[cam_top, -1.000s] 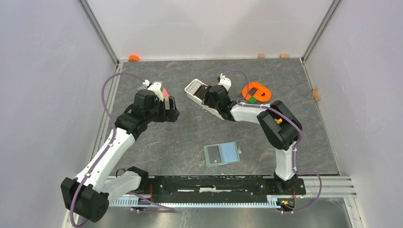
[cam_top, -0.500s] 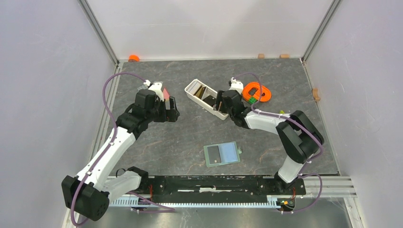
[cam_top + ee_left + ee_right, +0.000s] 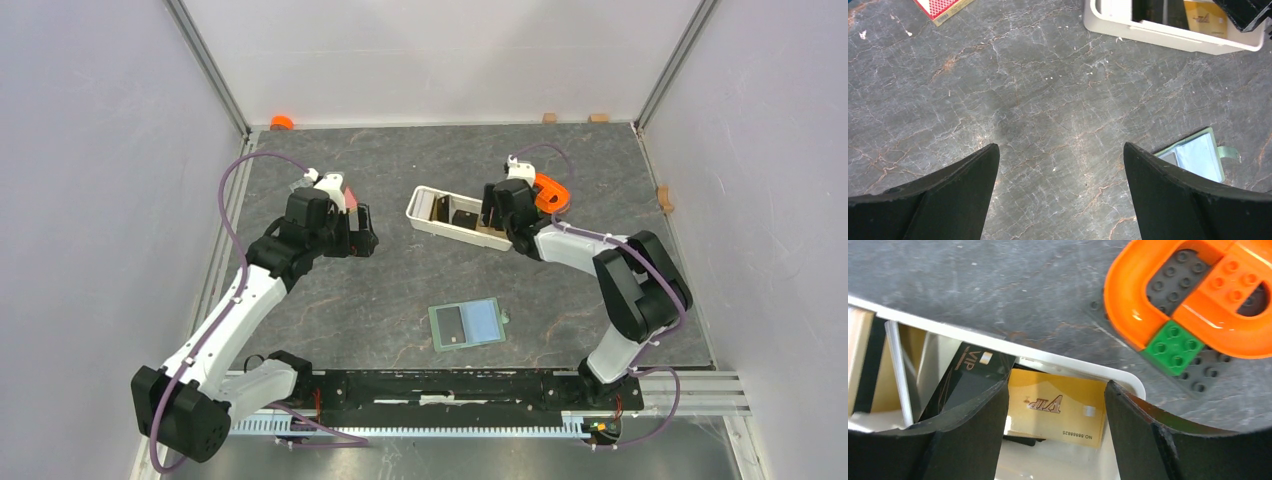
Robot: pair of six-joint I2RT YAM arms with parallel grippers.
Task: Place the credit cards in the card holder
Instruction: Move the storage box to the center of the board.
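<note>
The card holder [image 3: 467, 324] lies open on the table, sage-green with a pale blue inside; its corner shows in the left wrist view [image 3: 1193, 155]. The credit cards sit in the white tray [image 3: 432, 225]: a tan VIP card [image 3: 1058, 412] lies flat and a black VIP card [image 3: 965, 380] leans beside it. My right gripper [image 3: 1055, 388] is open, its jaws straddling the tan card at the tray's right end, holding nothing. My left gripper [image 3: 1060, 146] is open and empty above bare table, left of the tray [image 3: 1168, 40].
An orange brick ring on a dark baseplate [image 3: 1198, 300] sits just right of the tray, also in the top view [image 3: 548, 195]. A red patterned card box [image 3: 943, 7] lies by the left gripper. An orange cap [image 3: 281, 122] is at the far left wall.
My right gripper has moved right along the tray to its right end. The tray has swung and shifted right, from diagonal to nearly level. The left arm has hardly moved.
</note>
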